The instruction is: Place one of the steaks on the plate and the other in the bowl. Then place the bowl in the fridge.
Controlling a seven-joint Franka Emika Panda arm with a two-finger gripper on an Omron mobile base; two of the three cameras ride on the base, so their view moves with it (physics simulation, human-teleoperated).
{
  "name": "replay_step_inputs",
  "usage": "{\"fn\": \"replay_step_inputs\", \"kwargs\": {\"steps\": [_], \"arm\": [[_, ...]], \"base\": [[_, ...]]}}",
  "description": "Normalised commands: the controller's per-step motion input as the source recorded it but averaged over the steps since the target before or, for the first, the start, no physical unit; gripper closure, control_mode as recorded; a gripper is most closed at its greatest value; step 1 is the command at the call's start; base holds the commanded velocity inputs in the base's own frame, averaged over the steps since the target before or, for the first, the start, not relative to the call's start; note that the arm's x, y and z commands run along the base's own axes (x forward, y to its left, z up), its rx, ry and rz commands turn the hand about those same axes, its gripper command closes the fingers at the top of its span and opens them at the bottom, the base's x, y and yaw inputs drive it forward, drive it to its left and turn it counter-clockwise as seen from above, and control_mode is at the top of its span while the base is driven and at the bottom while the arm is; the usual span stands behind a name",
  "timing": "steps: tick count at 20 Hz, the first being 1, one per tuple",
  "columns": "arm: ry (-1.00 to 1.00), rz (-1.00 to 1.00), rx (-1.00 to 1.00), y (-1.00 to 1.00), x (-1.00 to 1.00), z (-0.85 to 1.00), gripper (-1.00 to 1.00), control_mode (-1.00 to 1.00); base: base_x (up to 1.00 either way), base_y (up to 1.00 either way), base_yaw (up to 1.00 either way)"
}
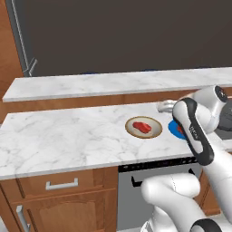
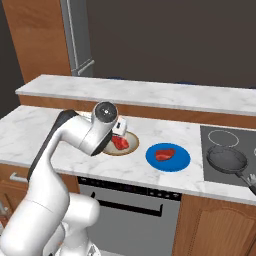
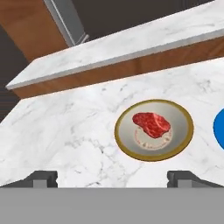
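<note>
A tan brown-rimmed bowl [image 3: 175, 144] sits on the marble counter with one red steak [image 3: 151, 124] lying inside it. My gripper [image 3: 116, 180] hangs above the counter on the near side of the bowl, open, with nothing between its fingertips [image 3: 43, 178]. From the bases, the bowl [image 1: 154, 132] and its steak [image 1: 142, 127] lie left of the blue plate [image 2: 180, 162], which carries the other steak [image 2: 165, 154]. My arm covers part of the plate [image 1: 172, 128]. The grey fridge [image 2: 77, 40] with its bar handle stands at the back left.
A raised marble ledge [image 1: 113, 84] runs behind the counter. A dark frying pan [image 2: 227, 159] rests on the stovetop [image 2: 215, 170] to the right of the plate. An oven front [image 2: 130, 205] sits below the counter edge, and bare counter [image 1: 59, 140] stretches left of the bowl.
</note>
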Motion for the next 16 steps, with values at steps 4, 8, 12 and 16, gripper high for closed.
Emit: {"fn": "replay_step_inputs", "kwargs": {"steps": [4,8,12,16], "arm": [[-0.32,0.34,-0.27,0.03,-0.54,0.01,-1.00,-1.00],[-0.06,0.07,-0.04,0.00,-0.16,0.00,-1.00,-1.00],[0.00,0.00,0.00,0.00,0.00,0.00,-1.00,-1.00],[0.00,0.00,0.00,0.00,0.00,0.00,-1.00,-1.00]], "base": [[0.00,0.00,0.00],[0.00,0.00,0.00],[0.00,0.00,0.00],[0.00,0.00,0.00]]}}
